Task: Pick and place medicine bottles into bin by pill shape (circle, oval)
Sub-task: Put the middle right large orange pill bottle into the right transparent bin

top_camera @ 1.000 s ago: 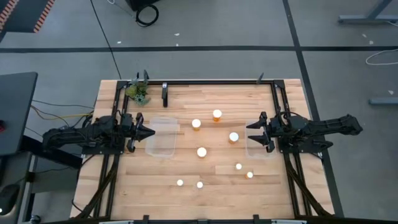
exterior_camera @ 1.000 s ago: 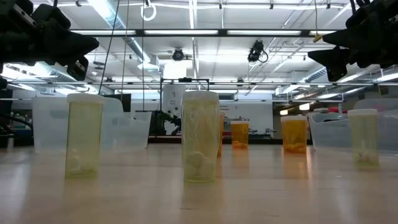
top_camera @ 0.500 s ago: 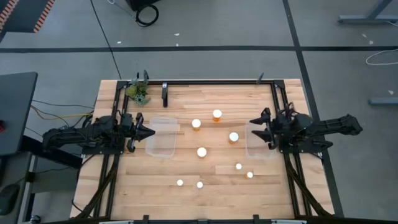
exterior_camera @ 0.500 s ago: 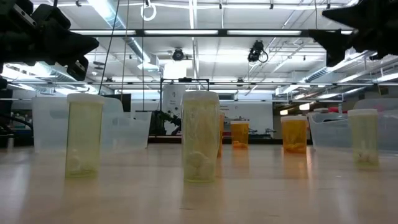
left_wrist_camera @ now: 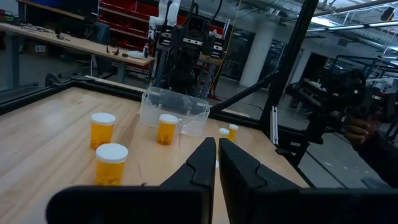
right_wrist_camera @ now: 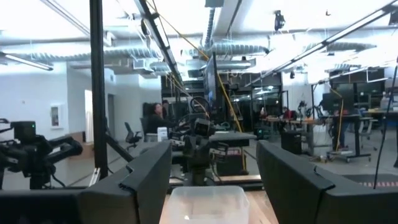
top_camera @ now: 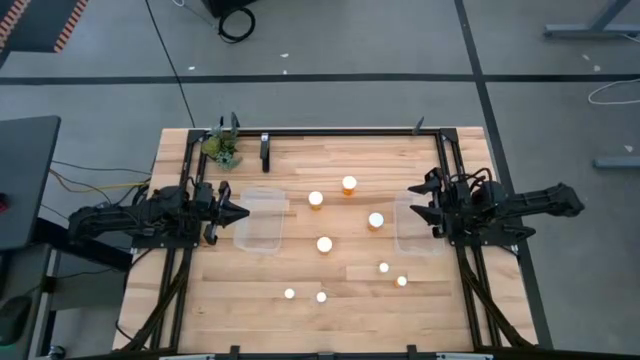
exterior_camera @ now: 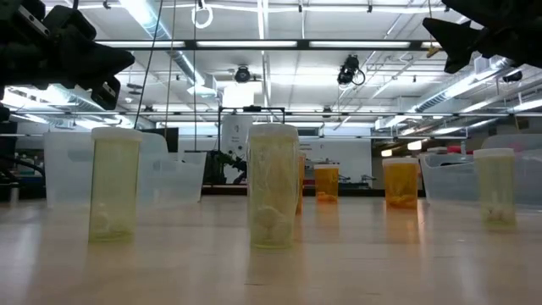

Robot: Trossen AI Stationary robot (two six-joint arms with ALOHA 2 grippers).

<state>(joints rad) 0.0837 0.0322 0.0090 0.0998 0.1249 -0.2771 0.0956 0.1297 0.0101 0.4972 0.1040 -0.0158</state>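
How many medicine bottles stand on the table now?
8: upper trio; centre; right pair; front pair. None seems hidden.

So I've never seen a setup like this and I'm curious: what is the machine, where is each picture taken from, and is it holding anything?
It is a robot with two dark arms at a wooden table. One picture looks straight down, one sits at tabletop height, and two ride on the wrists.

On the table stand small medicine bottles with white caps and two clear plastic bins, one near each arm. A small plant sits in a corner.

The left gripper is shut and empty beside its bin. The right gripper is open, raised above the other bin, and holds nothing either.
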